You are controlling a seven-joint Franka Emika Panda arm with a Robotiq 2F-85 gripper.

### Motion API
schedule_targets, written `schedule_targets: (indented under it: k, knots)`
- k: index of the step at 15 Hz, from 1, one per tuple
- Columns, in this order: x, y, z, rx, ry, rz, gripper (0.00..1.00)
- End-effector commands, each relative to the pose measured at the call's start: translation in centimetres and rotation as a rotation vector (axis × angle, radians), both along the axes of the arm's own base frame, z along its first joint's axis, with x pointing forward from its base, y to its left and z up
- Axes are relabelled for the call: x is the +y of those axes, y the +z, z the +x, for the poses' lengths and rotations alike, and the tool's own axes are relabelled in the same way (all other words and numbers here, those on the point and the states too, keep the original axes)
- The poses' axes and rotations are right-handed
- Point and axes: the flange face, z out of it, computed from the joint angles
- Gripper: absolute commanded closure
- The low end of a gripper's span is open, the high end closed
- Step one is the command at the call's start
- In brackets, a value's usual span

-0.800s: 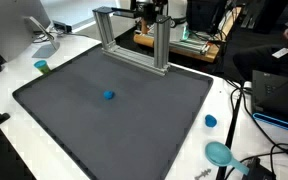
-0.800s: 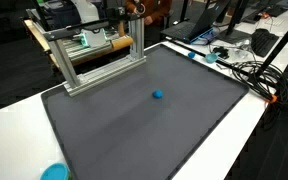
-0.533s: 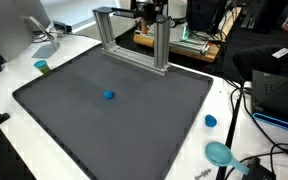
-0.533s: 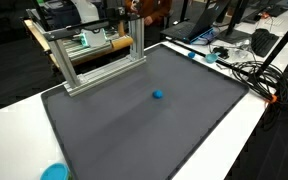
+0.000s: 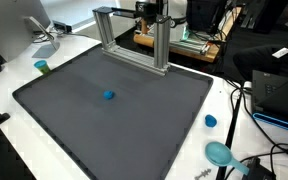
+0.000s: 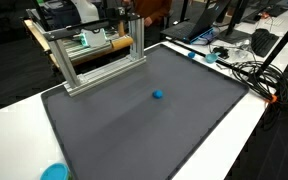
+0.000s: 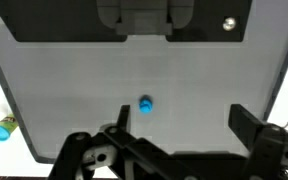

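Observation:
A small blue ball lies alone near the middle of a dark grey mat. In the wrist view the ball shows far below the camera on the mat. My gripper is open, its two black fingers wide apart with nothing between them. It hangs high above the table. In the exterior views the gripper's fingers are out of sight.
An aluminium frame stands at the mat's far edge. Around the mat on the white table lie a teal cup, a blue cap, a teal disc and cables. Monitors and desks lie beyond.

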Motion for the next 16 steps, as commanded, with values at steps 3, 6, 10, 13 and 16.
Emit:
schedule_targets:
  k: [3,6,10,13,16]
  knots:
    - [-3.3,0.4,-4.5,-0.117,-0.092,-0.001,0.00]
    - [-3.5,-0.8,-7.0,-0.108,-0.119,-0.027,0.00]
    - [-3.3,-1.5,-6.9,-0.072,-0.101,-0.014,0.00]
    - [-3.3,-1.6,-7.3,-0.073,-0.100,-0.015,0.00]
    - [-3.1,-1.9,-7.3,-0.065,-0.105,-0.022,0.00]
